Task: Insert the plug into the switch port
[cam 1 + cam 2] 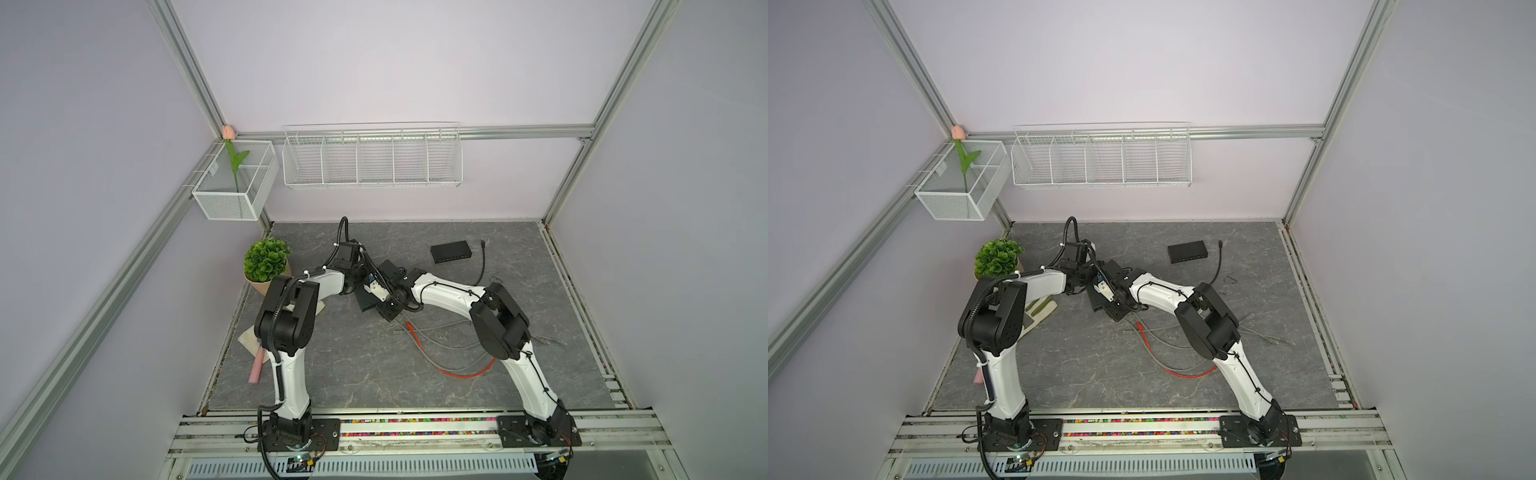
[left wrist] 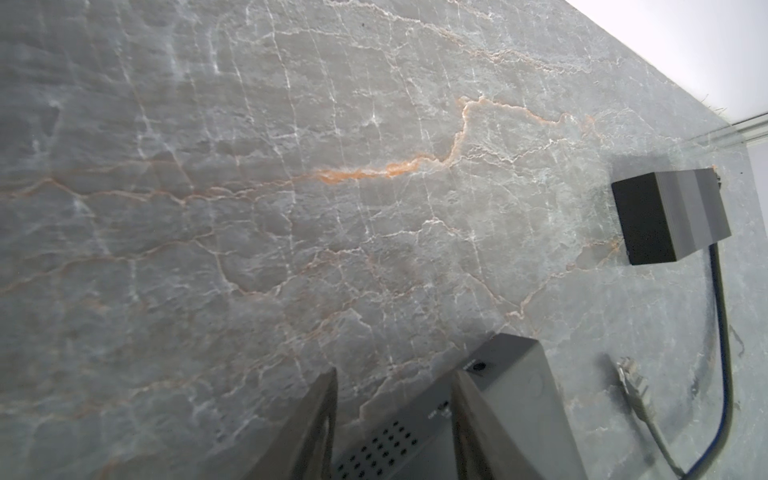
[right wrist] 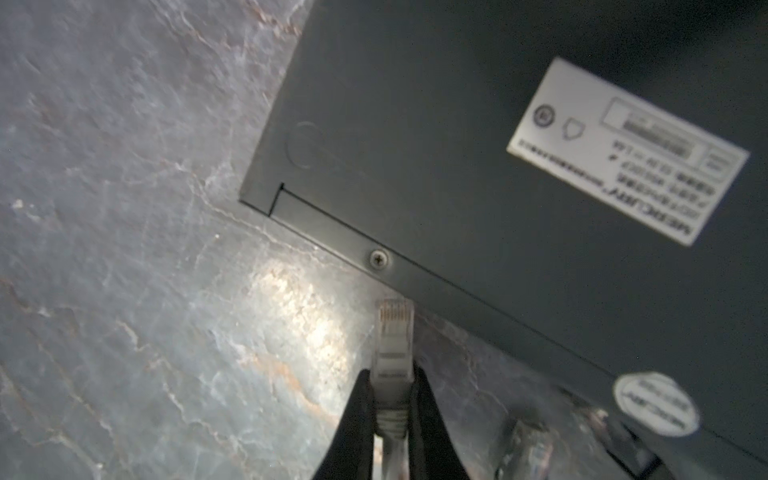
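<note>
At the middle of the bench (image 3: 124, 249): right pincer (image 3: 392, 372), narrow, clamped on the rear of the grey plug (image 3: 392, 332). The plug's clear head projects straight out beyond the fingertips.

Plug tip: just beside the long edge of the dark switch (image 3: 457, 145), near a screw (image 3: 380, 258) set in that edge. Touching or apart cannot be told.

Switch: broad face with a white label (image 3: 623, 149) turned toward the right wrist camera. A second plug (image 3: 528, 444), blurred, lies close to the same edge.

Left pincer (image 2: 395, 371): fingers (image 2: 316, 424) at a middling gap, the switch's perforated side between them and one finger overlapping its broad face. Whether they clamp it cannot be told.

Outward, in both top views: both pincers meet over the switch. A second switch (image 1: 451, 251) lies well apart toward the far right, with a black cable (image 1: 483, 262) just beside it. A red cable (image 1: 409, 327) lies near the right arm. A potted plant (image 1: 266, 259) stands at the far left edge.
</note>
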Available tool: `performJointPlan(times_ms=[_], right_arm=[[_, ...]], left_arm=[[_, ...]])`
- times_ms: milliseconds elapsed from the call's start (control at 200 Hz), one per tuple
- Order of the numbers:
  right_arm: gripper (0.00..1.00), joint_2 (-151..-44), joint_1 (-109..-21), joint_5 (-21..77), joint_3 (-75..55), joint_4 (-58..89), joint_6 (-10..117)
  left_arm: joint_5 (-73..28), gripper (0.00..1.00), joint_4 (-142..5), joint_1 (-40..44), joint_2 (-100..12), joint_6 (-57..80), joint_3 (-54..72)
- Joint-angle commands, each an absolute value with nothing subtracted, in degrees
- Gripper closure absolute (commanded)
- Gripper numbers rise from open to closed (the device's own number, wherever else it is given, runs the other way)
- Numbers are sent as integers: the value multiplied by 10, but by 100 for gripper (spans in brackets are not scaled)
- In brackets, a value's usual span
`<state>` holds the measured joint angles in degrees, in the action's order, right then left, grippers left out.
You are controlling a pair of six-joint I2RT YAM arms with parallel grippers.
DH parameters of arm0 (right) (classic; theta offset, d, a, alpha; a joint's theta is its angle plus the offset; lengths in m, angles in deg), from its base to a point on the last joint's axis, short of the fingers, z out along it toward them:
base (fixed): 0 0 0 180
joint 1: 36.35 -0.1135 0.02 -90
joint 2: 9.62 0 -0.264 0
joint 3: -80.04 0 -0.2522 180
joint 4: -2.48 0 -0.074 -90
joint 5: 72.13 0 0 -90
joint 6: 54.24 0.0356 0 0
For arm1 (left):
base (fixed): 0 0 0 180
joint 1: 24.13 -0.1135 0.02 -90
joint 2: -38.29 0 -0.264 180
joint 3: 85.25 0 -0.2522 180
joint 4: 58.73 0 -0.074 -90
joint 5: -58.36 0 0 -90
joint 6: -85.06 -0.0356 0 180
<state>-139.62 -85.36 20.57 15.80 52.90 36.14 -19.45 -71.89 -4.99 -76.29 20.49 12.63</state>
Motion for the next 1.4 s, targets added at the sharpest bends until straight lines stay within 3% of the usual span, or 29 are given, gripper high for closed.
performJointPlan(times_ms=[0, 845, 1395], right_arm=[[93, -1402, -845, 170, 178, 582, 374], [93, -1440, -833, 125, 235, 591, 400], [93, -1352, -840, 139, 128, 530, 387]], left_arm=[[-187, 54, -736, -44, -744, 211, 153], [-184, 61, -681, -43, -705, 220, 225], [-145, 61, -707, -74, -708, 211, 185]])
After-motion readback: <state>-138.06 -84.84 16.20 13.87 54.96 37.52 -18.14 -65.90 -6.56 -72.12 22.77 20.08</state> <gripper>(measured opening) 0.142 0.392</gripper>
